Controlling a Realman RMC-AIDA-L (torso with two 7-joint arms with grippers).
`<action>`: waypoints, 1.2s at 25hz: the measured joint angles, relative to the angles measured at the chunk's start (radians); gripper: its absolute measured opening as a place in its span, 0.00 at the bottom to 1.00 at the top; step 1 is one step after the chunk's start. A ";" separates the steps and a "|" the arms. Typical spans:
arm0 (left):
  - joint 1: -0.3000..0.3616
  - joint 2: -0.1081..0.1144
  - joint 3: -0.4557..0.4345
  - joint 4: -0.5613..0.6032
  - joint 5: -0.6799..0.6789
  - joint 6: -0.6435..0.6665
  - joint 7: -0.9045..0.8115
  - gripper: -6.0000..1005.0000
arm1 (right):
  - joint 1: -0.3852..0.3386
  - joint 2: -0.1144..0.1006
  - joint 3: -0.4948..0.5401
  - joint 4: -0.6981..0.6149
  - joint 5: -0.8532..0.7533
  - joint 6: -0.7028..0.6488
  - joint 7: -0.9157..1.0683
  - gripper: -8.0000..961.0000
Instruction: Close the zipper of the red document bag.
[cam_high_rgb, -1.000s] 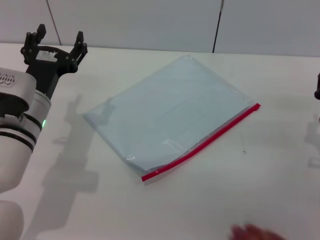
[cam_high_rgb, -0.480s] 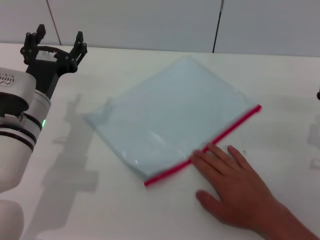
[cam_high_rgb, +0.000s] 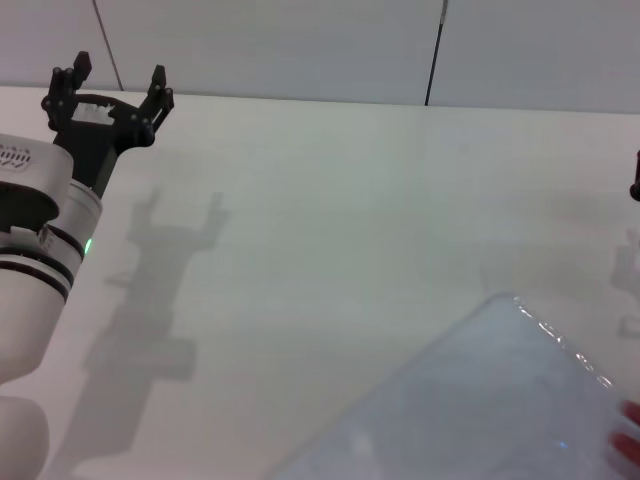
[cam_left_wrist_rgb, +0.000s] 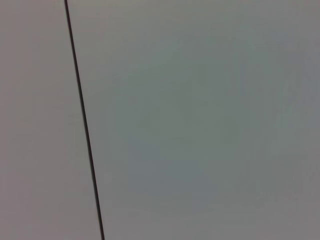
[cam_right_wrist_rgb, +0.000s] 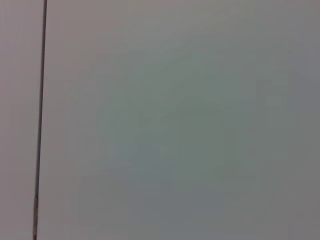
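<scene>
The large flat translucent blue-grey document bag (cam_high_rgb: 480, 410) has been pulled from the middle of the white table (cam_high_rgb: 330, 220) to the near right corner of the head view, a reddish sliver showing at its edge. Its red zip strip is out of sight, so closing cannot begin. The left gripper (cam_high_rgb: 108, 88) stays raised far left, fingers spread and empty; the right barely shows, so I cannot tell.

— How many bags are we seeing on the table (cam_high_rgb: 330, 230)?
— We are counting one: the red document bag (cam_high_rgb: 480, 410), lying toward five o'clock in the head view and running past the frame's edge.
— And grippers?
— We are counting two. The left gripper (cam_high_rgb: 108, 92) is showing whole at ten o'clock; of the right gripper (cam_high_rgb: 634, 186) we are catching only a dark sliver at three o'clock.
— Any zipper strips?
— We are counting none in view.
</scene>
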 joint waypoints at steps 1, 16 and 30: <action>-0.002 0.000 0.000 -0.001 0.000 0.000 0.000 0.87 | 0.000 0.000 0.000 0.000 0.000 0.000 0.000 0.37; -0.014 0.000 0.000 -0.014 -0.002 0.002 -0.005 0.87 | 0.003 0.000 0.000 0.000 0.000 -0.004 0.000 0.37; -0.020 0.000 0.002 -0.015 -0.015 0.002 -0.003 0.87 | 0.006 -0.003 0.000 -0.004 0.000 -0.027 0.000 0.37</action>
